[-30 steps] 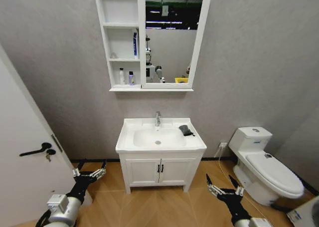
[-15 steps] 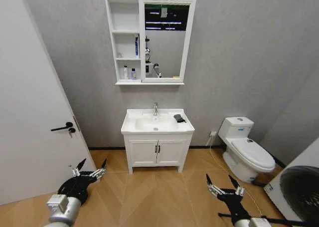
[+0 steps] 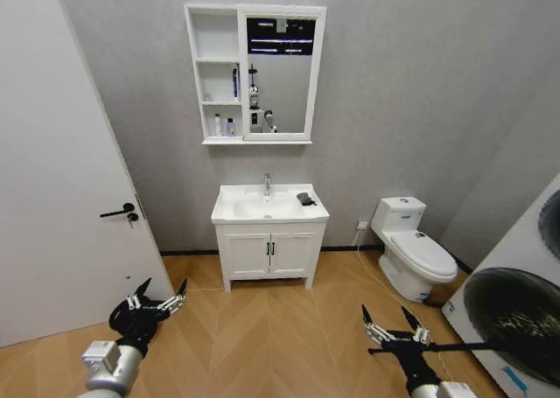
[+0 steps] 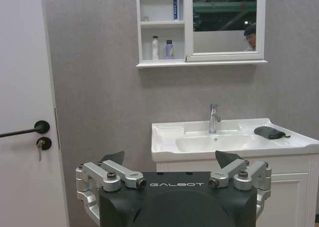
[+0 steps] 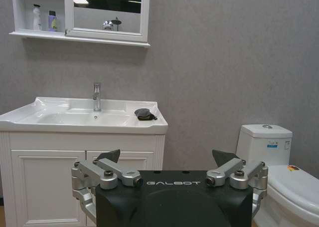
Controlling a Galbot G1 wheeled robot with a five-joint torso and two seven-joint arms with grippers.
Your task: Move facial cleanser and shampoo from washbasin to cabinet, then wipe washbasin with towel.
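The white washbasin (image 3: 241,212) with its chrome tap stands against the far wall, a stretch of floor away from me. The dark towel (image 3: 305,199) lies folded on its right rim, also seen as towel (image 4: 269,132) and towel (image 5: 144,113). Above hangs the cabinet (image 3: 216,24). A blue tube (image 3: 234,81) stands on its middle shelf, a white bottle (image 3: 217,125) and a purple bottle (image 3: 230,127) on the lowest. I cannot tell which is facial cleanser or shampoo. My left gripper (image 3: 164,286) and right gripper (image 3: 385,315) hang low, open and empty.
A white door (image 3: 61,197) with a black handle stands at the left. A toilet (image 3: 411,249) sits right of the vanity, and a washing machine (image 3: 516,319) is at the near right. Wooden floor (image 3: 271,328) lies between me and the vanity.
The whole view has widened and the washbasin looks smaller and farther: the camera has backed away. The washing machine has come into view at the right. Both grippers hold the same pose.
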